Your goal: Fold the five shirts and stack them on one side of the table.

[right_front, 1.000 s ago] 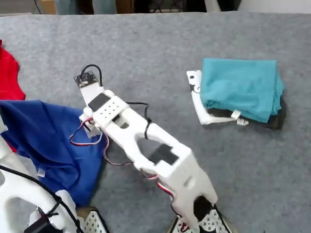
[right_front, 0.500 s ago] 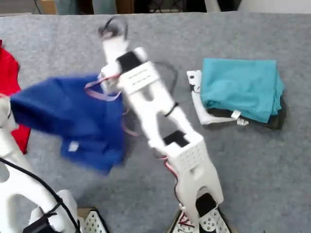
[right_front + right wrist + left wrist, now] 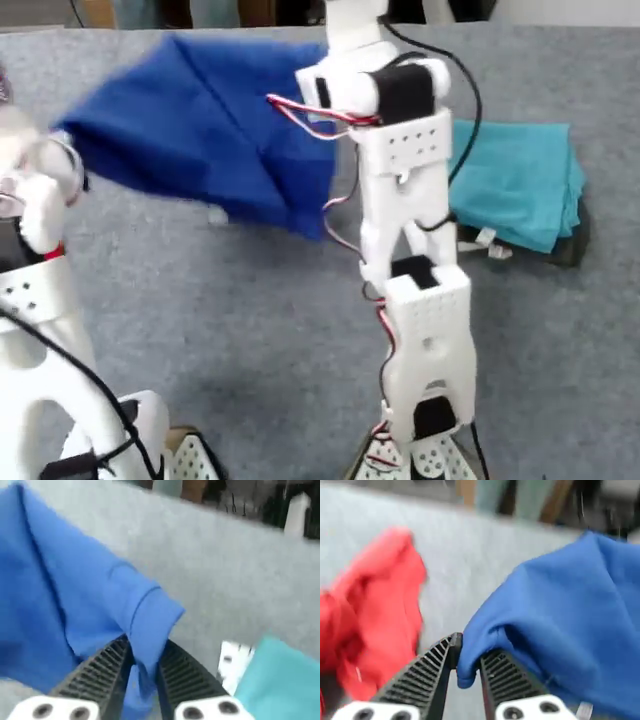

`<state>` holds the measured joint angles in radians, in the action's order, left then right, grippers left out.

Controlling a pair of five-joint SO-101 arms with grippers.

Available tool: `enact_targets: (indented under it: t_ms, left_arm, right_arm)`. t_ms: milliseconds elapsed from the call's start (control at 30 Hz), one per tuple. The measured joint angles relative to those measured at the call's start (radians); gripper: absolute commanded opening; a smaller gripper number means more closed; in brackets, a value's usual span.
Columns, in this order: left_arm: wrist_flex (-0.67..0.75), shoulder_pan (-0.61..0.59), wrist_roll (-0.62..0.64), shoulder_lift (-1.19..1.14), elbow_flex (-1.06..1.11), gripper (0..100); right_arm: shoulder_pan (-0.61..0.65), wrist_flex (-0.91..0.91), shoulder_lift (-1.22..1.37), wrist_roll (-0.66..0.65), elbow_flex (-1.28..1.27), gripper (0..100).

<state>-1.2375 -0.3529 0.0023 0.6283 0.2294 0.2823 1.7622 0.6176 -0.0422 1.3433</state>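
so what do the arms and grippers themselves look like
Both arms are white plastic, built from blocky segments dotted with screw holes. The right arm has black servo blocks and red and white wires. The left arm trails a thin black cable. The left gripper and right gripper have black ribbed fingers on white bases.

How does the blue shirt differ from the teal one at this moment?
The blue shirt hangs unfolded above the table, pinched by the left claw and the right claw; the teal shirt lies folded at the table's side, with no claw on it. The blue shirt is darker than the teal shirt. Both are plain-coloured.
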Motion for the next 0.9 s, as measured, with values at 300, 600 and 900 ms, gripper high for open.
enact_targets:
  t_ms: [300, 600, 900]
  left_arm:
    - [-0.123, 0.020, -0.118, 0.000, 0.247, 3]
    - [-0.259, 0.077, -0.186, 0.003, 0.278, 3]
    - [-0.457, 0.114, -0.522, 0.003, 0.278, 3]
  right_arm:
    - [0.103, -0.005, -0.313, 0.006, -0.858, 1.3]
    - [0.196, -0.046, -0.643, 0.003, -1.642, 1.4]
    - [0.221, -0.015, -0.875, -0.222, -1.929, 10.1]
